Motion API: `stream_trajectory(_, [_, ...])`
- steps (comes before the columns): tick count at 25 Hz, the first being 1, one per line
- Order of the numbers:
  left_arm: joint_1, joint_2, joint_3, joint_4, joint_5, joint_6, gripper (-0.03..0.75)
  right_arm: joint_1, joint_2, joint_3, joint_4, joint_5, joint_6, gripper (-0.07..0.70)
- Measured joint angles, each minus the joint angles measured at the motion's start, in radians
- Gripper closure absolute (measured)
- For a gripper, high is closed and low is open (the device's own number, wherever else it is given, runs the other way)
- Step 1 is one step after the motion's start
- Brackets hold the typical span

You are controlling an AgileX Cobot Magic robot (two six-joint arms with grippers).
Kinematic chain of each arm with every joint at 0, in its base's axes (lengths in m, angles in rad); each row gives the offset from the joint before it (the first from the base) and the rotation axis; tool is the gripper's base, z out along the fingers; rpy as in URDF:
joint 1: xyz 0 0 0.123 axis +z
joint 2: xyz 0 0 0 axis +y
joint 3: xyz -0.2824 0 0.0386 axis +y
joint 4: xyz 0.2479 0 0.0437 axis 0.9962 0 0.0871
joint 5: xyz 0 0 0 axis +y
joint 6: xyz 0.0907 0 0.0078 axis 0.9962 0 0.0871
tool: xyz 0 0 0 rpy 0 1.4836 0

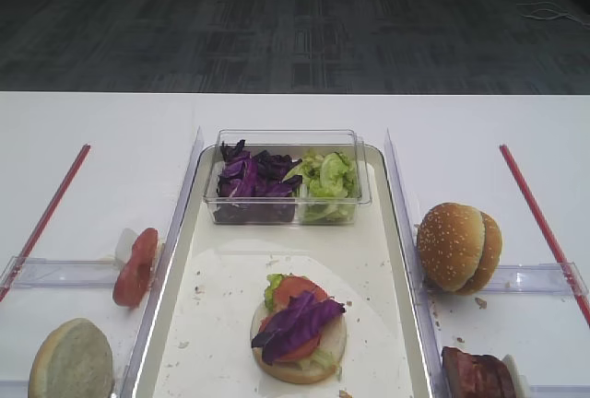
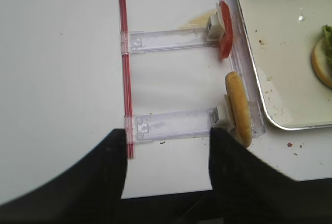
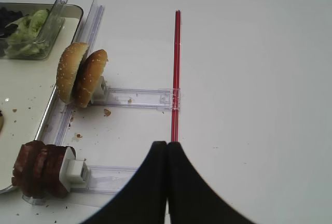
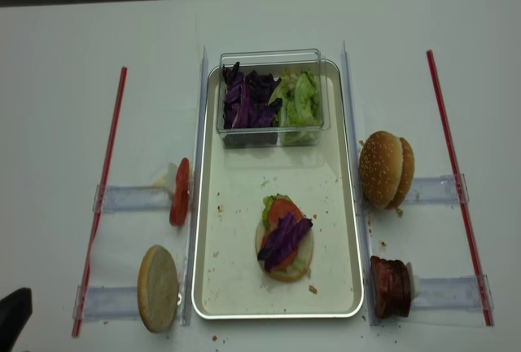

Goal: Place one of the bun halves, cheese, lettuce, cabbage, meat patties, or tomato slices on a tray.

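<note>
On the metal tray [image 1: 369,260] lies a bun half [image 1: 300,357] stacked with lettuce, a tomato slice [image 1: 293,289] and a purple cabbage leaf [image 1: 297,322]. Left of the tray a tomato slice [image 2: 224,29] and a bun half [image 2: 238,107] stand on edge in clear holders. At the tray's right stand two bun halves [image 3: 80,76] and meat patties [image 3: 39,169]. My left gripper [image 2: 168,154] is open and empty over bare table, left of the standing bun half. My right gripper [image 3: 167,145] is shut on nothing, right of the patties. No cheese shows.
A clear tub [image 1: 288,177] at the tray's far end holds loose cabbage [image 1: 251,181] and lettuce [image 1: 327,177]. Red strips [image 4: 110,181] [image 4: 456,181] run along both outer sides, joined to clear holder rails [image 2: 171,123]. Crumbs dot the tray floor. The table's near edge lies just behind my left gripper.
</note>
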Motion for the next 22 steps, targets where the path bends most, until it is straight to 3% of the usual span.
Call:
stream_trajectory(10, [0.0,-0.278,0.089,0.0,0.008,0.0,0.373,0.0,0.0,0.0,0.0,0.0,0.0,0.568])
stream_trajectory(18, [0.0,-0.296,0.127,0.0,0.014,0.006,0.373,0.0,0.0,0.0,0.0,0.0,0.0,0.568])
stream_trajectory(22, [0.0,-0.296,0.155,0.0,-0.048,0.018,0.373,0.0,0.0,0.0,0.0,0.0,0.0,0.568])
